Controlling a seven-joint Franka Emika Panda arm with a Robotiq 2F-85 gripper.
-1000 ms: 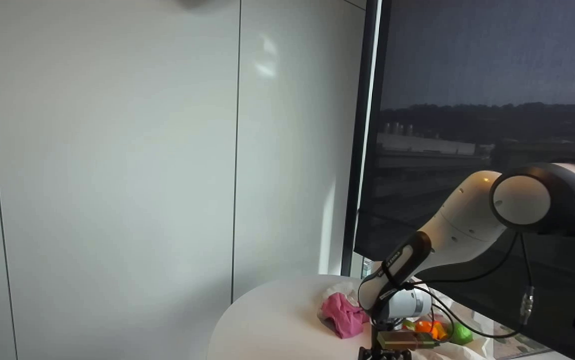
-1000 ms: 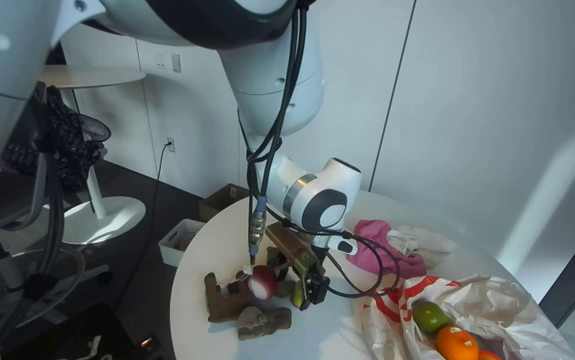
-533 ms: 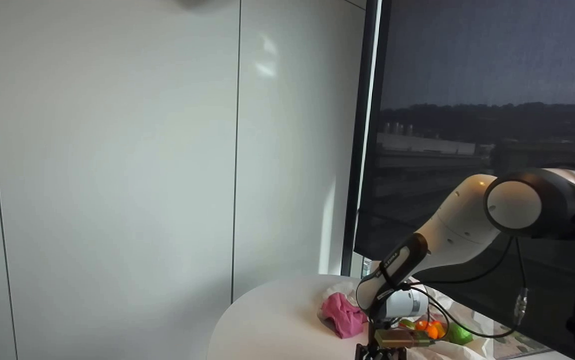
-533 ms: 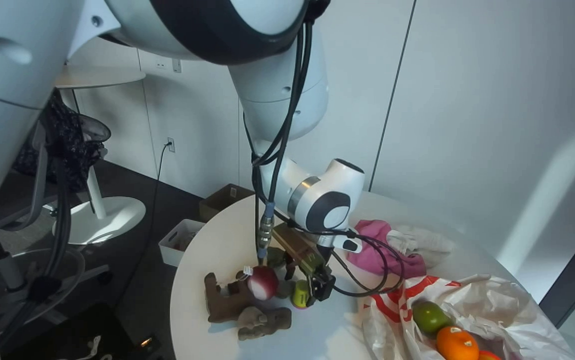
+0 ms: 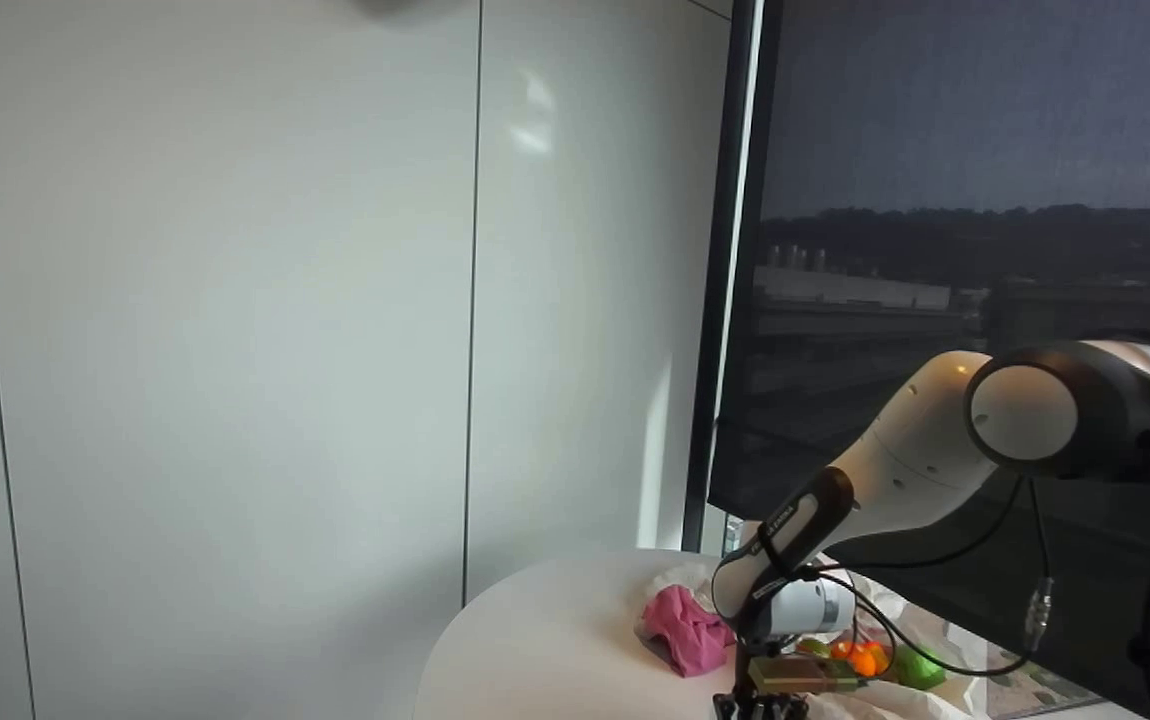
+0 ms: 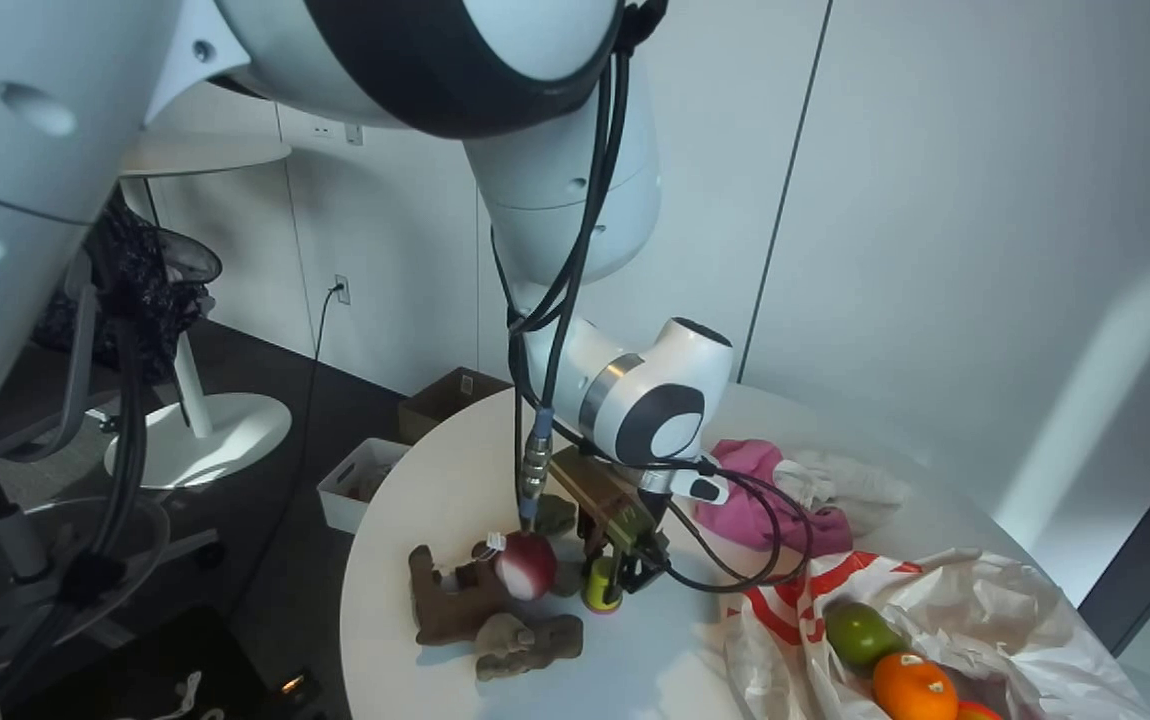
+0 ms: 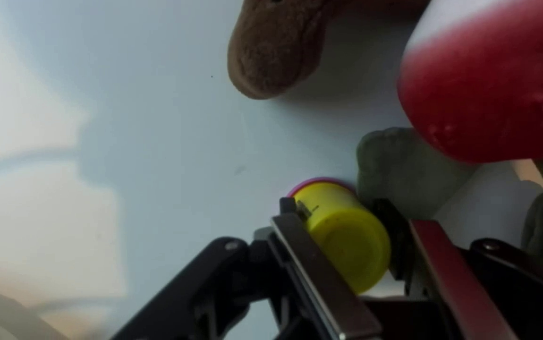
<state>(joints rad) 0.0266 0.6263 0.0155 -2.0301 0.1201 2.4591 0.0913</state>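
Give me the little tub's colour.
The tub is yellow, pink-edged at one end; clearest in the wrist view.

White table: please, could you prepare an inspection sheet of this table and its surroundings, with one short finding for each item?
Surface: white table, partly shaded; a dark speck and a faint smudge show in the wrist view.
Job's things: yellow tub, pink rim down, between the fingers of the hand.
Clutter: red-and-white object, grey-green piece, brown plush, pink cloth; orange fruit and green fruit in a white-and-red bag.
Hand: astride the yellow tub; whether it grips cannot be told.
Cables: black cables along the arm, looping beside the hand; metal connector in line.
Surroundings: pale wall panels, dark window, another table, white bin.
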